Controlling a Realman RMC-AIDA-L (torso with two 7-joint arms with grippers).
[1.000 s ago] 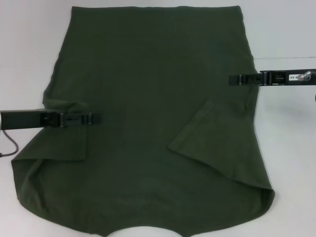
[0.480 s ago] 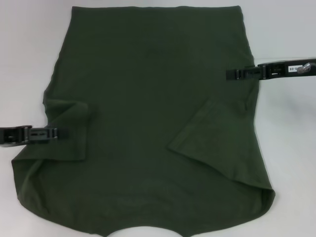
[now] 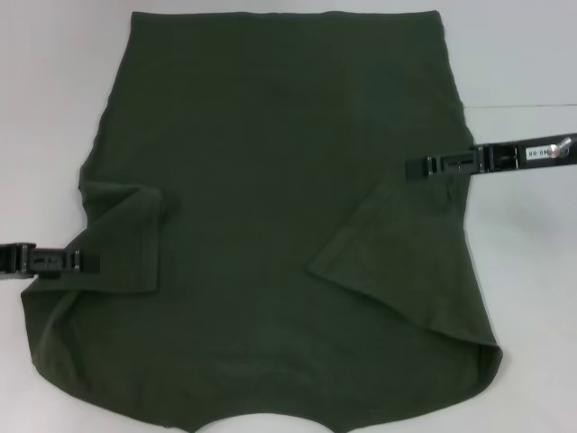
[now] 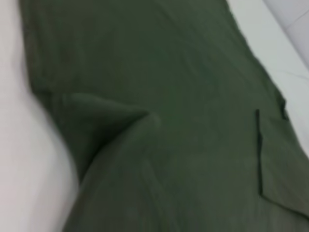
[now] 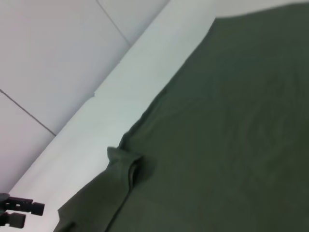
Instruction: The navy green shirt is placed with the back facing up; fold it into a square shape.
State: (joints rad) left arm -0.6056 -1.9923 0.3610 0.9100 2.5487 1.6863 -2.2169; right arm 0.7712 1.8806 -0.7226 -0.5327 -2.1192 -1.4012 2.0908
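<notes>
Shirt [image 3: 270,207] spread flat across the white tabletop [image 3: 532,289], both sleeves tucked in, main folds all to come, left gripper [image 3: 79,261] at its left edge, right gripper [image 3: 416,166] over its right edge, jaws' state I cannot tell.

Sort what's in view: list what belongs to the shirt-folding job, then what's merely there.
Belongs to the job:
- dark green shirt, spread flat, both sleeves folded inward
- left gripper, at the shirt's left edge by the folded sleeve
- right gripper, over the shirt's right edge

Merely there:
- white table
</notes>
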